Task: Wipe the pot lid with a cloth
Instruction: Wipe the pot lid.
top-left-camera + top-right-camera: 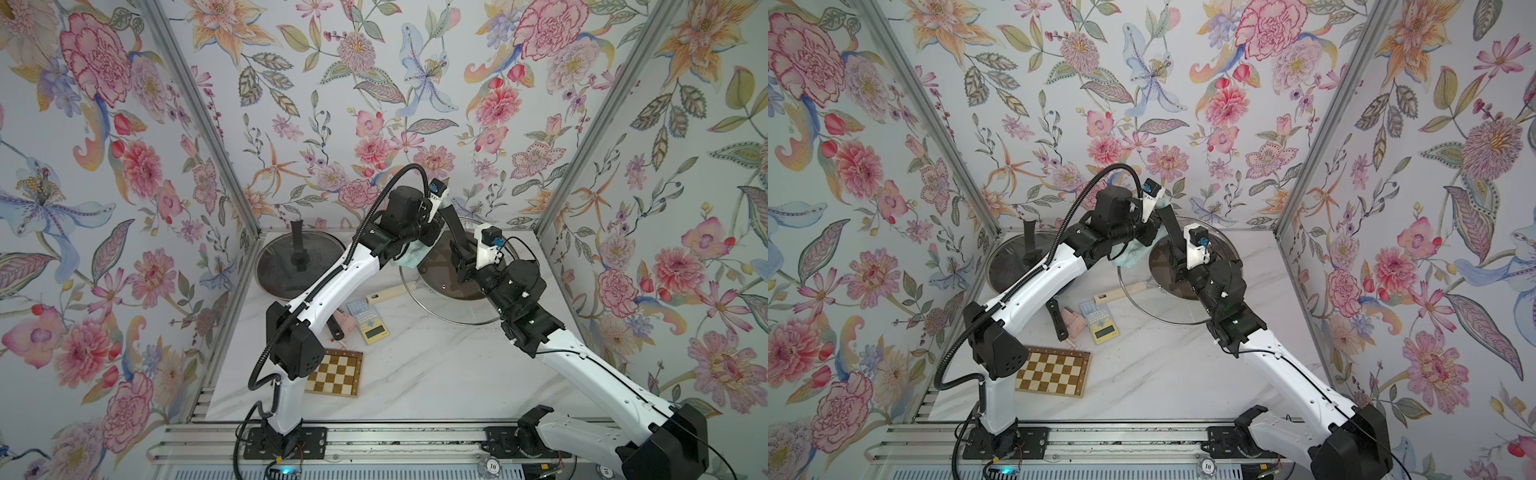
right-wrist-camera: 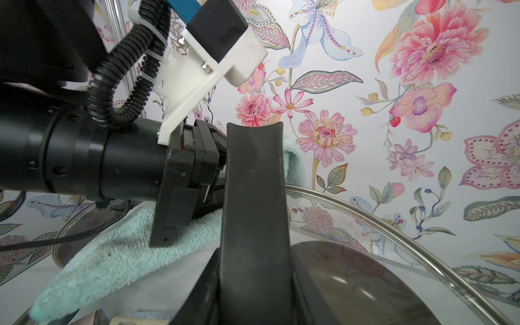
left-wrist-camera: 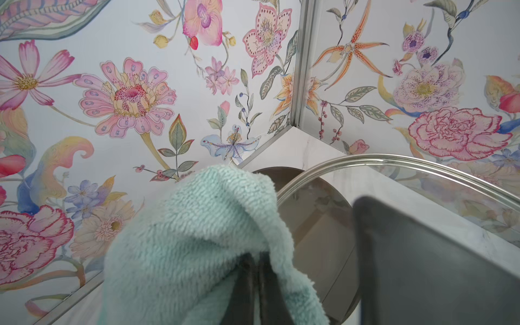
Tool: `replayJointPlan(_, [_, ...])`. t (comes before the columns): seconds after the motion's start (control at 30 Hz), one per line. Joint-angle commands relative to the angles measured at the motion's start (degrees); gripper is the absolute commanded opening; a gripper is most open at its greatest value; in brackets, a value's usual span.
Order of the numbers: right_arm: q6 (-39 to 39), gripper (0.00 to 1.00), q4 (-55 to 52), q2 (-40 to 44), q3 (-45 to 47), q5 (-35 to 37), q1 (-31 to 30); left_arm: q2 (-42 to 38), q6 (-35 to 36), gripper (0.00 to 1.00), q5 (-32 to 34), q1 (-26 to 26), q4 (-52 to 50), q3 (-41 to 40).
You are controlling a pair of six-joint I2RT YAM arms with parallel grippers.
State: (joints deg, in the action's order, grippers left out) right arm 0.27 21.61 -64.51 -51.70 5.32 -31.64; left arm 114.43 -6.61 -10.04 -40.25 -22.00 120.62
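Nearest the robot lie a chessboard (image 1: 334,374) and a calculator (image 1: 370,322), well apart from the work. Past them the right gripper (image 2: 253,287) is clamped on the black handle (image 2: 253,183) of the pot lid (image 1: 440,309), with the glass tipped up. Just beyond, the left gripper (image 3: 253,287) is pressed together on a fold of the cloth (image 3: 197,239), which hangs just beside the handle at the lid's rim; whether it presses the glass I cannot tell. A second lid (image 1: 282,270) sits at the back. My worries: a hard push could twist the handle in its grip and drop the glass, the small pinch could let the cloth slip, and the two grippers are close enough to knock together
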Motion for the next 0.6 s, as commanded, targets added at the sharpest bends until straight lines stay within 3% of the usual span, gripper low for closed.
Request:
replayJointPlan(0.0, [0.7,0.00,16.1,-2.3,-3.4,6.8,1.5,-2.8,1.0,0.00,-0.3,-0.4,-3.6,-6.5])
replayJointPlan(0.27, [6.0,0.00,28.8,-17.2,-11.0,22.4,2.9,-11.1,-1.4,0.00,0.7,-0.8,-0.4,-22.0])
replayJointPlan(0.4, [8.2,0.00,32.5,-23.0,-15.4,31.4,2.1,-10.9,-0.9,0.00,-3.6,-2.6,1.0,-22.4])
replayJointPlan(0.57, [8.1,0.00,33.5,-25.6,-17.7,35.1,0.9,-8.2,-0.3,0.00,-9.2,-3.3,-0.8,-19.5])
